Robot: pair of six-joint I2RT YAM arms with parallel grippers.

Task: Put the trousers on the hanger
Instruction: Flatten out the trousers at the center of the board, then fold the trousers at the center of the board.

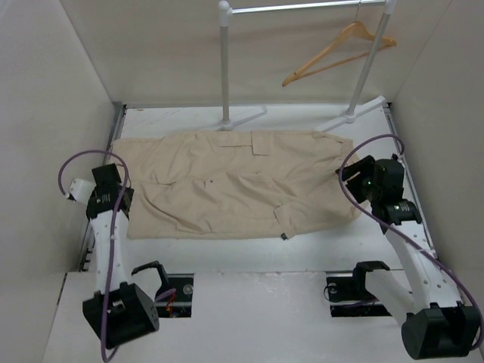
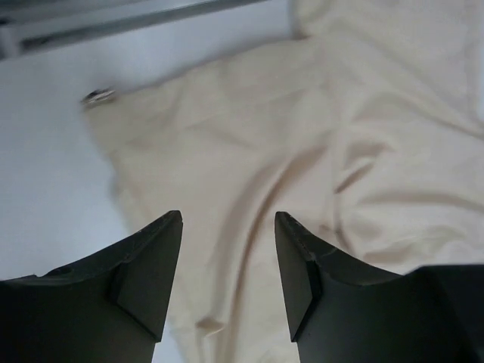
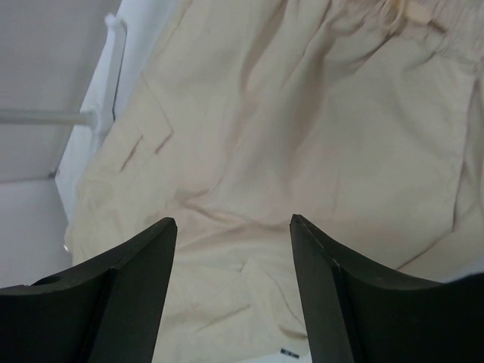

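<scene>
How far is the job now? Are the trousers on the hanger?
Nothing looks done yet: the trousers lie spread on the table, and the hanger hangs bare on the white rail. In hand: the left gripper and right gripper are open over the cloth, holding nothing. Grasping, lifting and hanging remain.

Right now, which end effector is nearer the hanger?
Right. The right end effector is at the trousers' end on the hanger's side; the left end effector is at the opposite end.
</scene>
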